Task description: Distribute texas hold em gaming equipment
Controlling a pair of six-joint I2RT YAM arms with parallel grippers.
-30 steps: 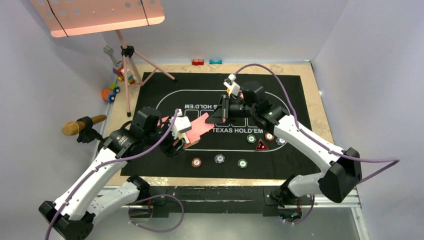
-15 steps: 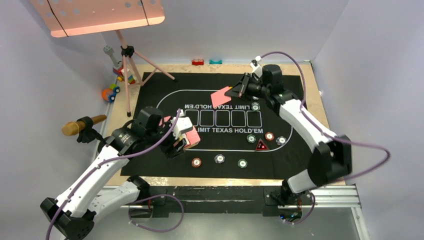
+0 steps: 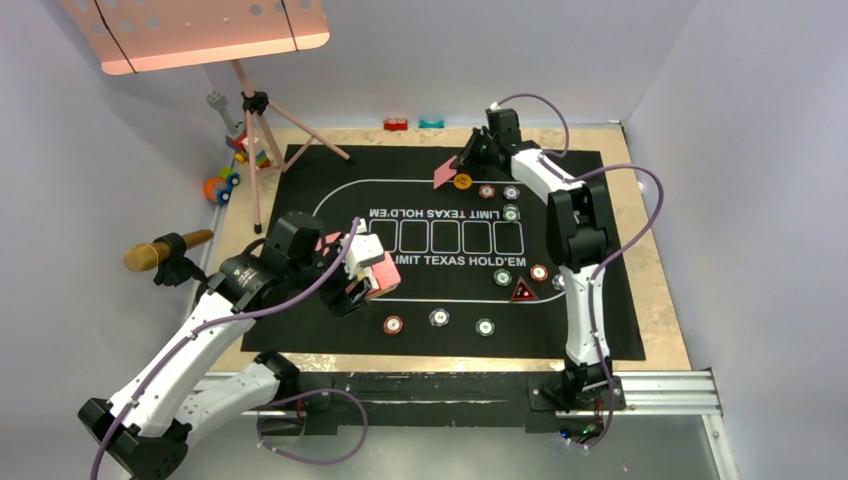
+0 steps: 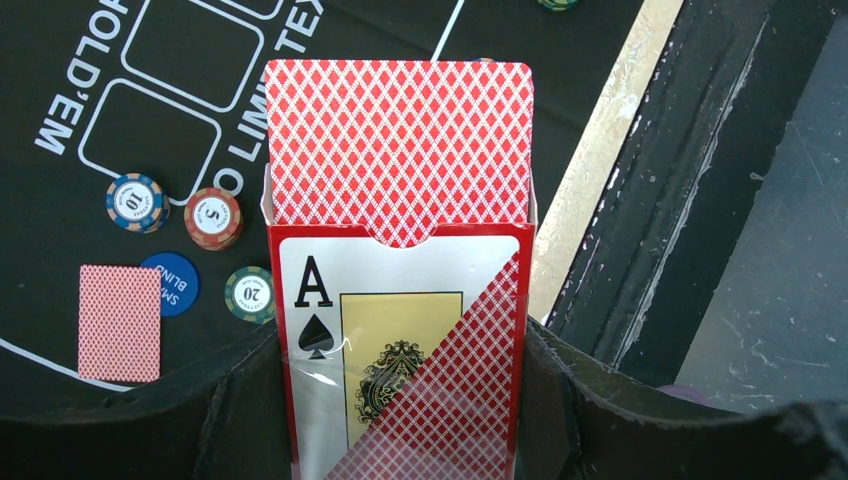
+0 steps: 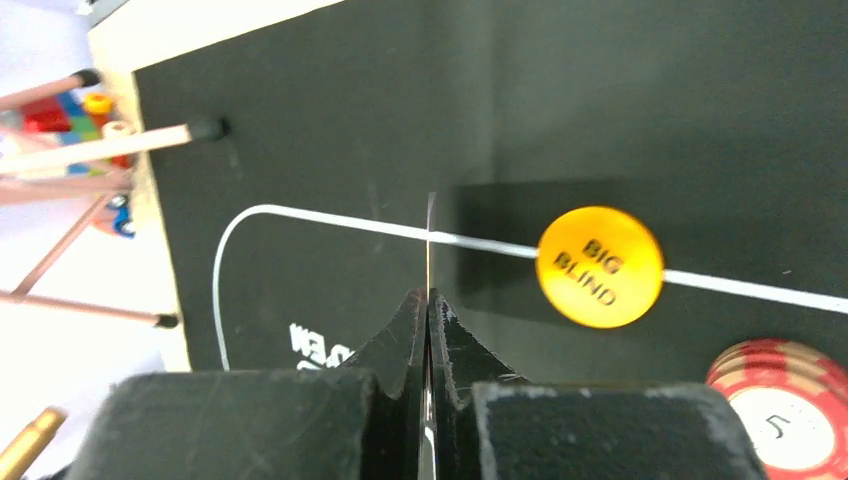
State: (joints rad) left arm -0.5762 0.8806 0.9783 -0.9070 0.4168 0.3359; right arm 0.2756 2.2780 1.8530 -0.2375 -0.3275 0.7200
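Right gripper [image 5: 428, 310]: pressed fully together on a single red-backed card [image 3: 444, 173], which is seen edge-on from the wrist as a thin line rising from between the black fingertips.
Held card: kept clear of the black felt mat [image 3: 330, 175], at the far end of the printed white oval.
Big blind button [image 5: 600, 267]: a smooth orange disc lettered in black, lying flat on the mat just to the right of the right gripper, across the white line.
Red chip stack [image 5: 785, 398]: ridged red-and-white chips, further right of the button and nearer the wrist.
Left gripper [image 4: 400, 400]: open to the width of a card box [image 4: 400, 370], clamped at both sides by the dark padded fingers.
Card box: glossy, printed with an ace of spades and a red diamond lattice, with a thumb notch cut in its top edge.
Deck [image 4: 398, 150]: rectangular red lattice-backed cards with rounded corners, standing out of the open box mouth.
Loose card [image 4: 119, 322]: face down on the mat, left of the left gripper.
Small blind button [image 4: 174, 283]: a blue disc partly covered by the loose card.
Chips beside it: a blue-edged chip [image 4: 135, 201], a red-edged chip [image 4: 212, 217] and a green-edged chip [image 4: 250, 293], all flat, close together.
Triangular marker [image 3: 522, 291]: red and black, on the mat between the arms.
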